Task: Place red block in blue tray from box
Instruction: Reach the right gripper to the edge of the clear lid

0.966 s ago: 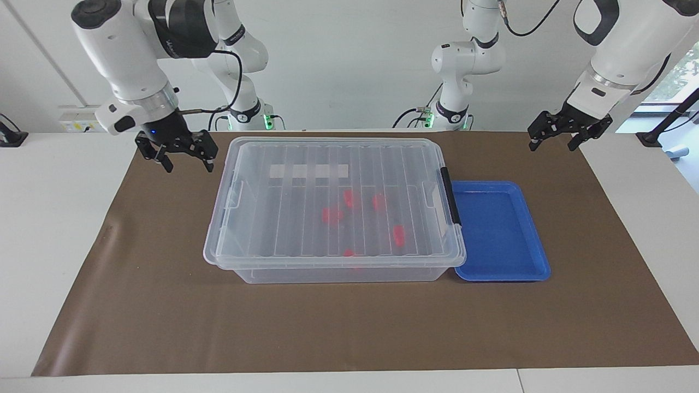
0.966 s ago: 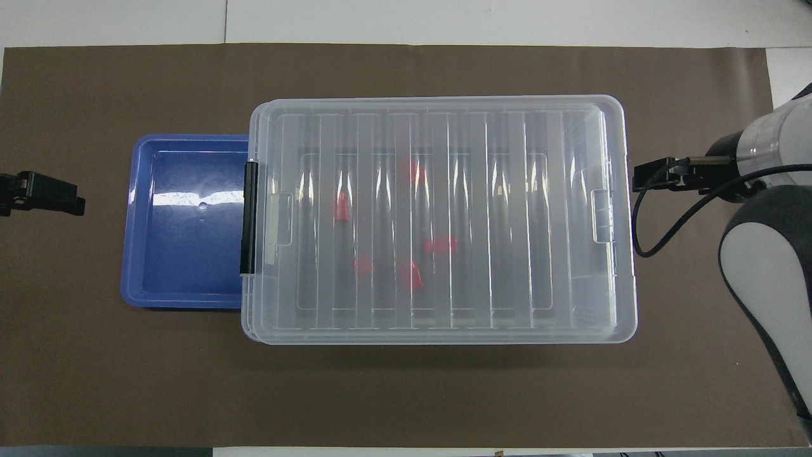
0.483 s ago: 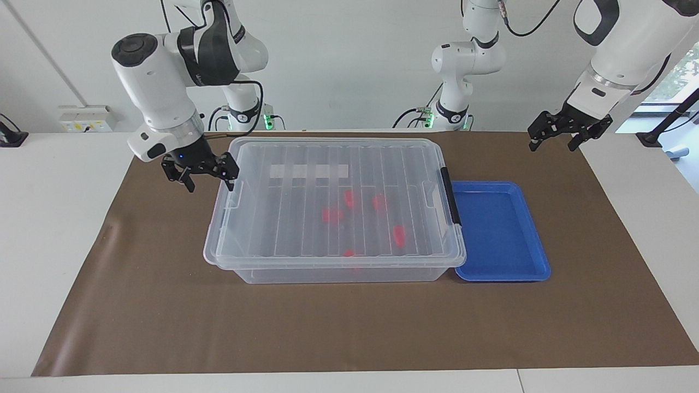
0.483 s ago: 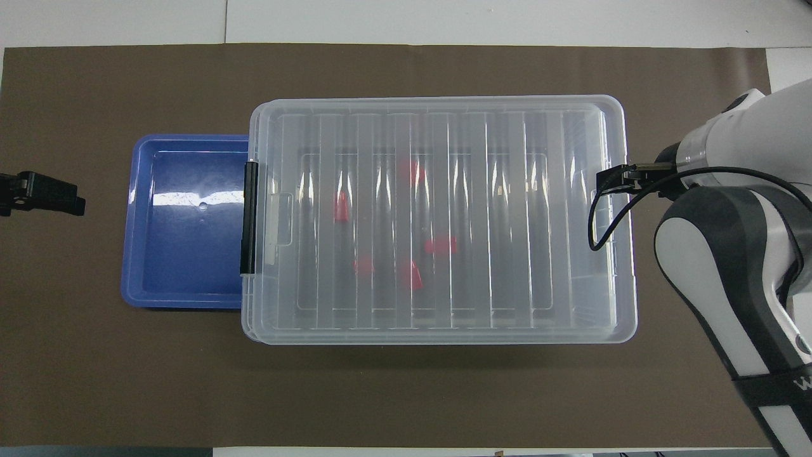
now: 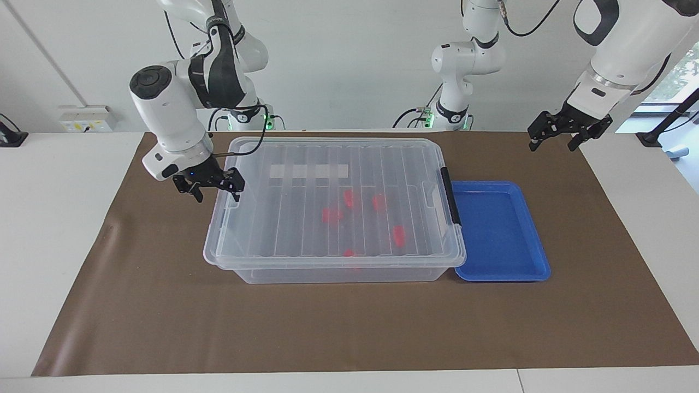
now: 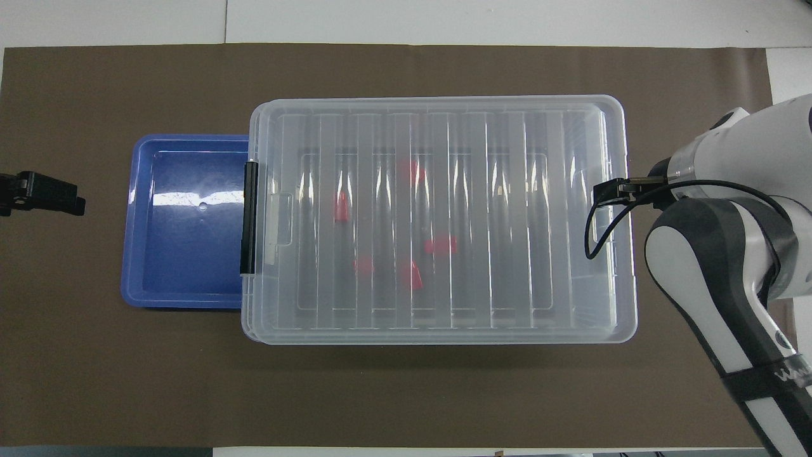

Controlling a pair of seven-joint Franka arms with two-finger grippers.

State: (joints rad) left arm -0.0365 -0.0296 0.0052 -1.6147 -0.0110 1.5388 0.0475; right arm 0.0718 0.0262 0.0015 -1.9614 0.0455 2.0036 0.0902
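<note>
On a brown paper mat point(image 5: 164, 305) spread over a white table point(image 5: 49, 218), a large clear plastic box point(image 5: 333, 270) sits with its ribbed translucent lid point(image 5: 306, 164) in place, a black clip handle point(image 5: 451, 196) at the end toward the left arm. Five small bright red plastic blocks lie on the box floor under the lid; the red block point(image 5: 399, 234) closest to the handle end is well inside the box, and the lid stands between every block and the grippers. A shallow bright blue plastic tray point(image 5: 538, 256) rests just beside the box at the handle end, its near rim tucked under the overhanging lid edge in the overhead view, so whether the two touch cannot be told.

The right gripper point(image 5: 215, 192) hangs low at the box's end toward the right arm, its jaws spread apart and holding nothing, one finger over the lid's rim and the other outside it over the mat. Contact with the lid cannot be made out. In the overhead view most of this gripper is hidden by its own white and grey arm and a looping black cable point(image 6: 599, 222).

The left gripper point(image 5: 555, 143) waits raised over the mat's edge at the left arm's end, well apart from the tray, jaws apart and empty; the overhead view cuts it off at the edge.

The blocks show only as blurred red shapes through the ribbed lid, one partly masked by the lid's rim.
</note>
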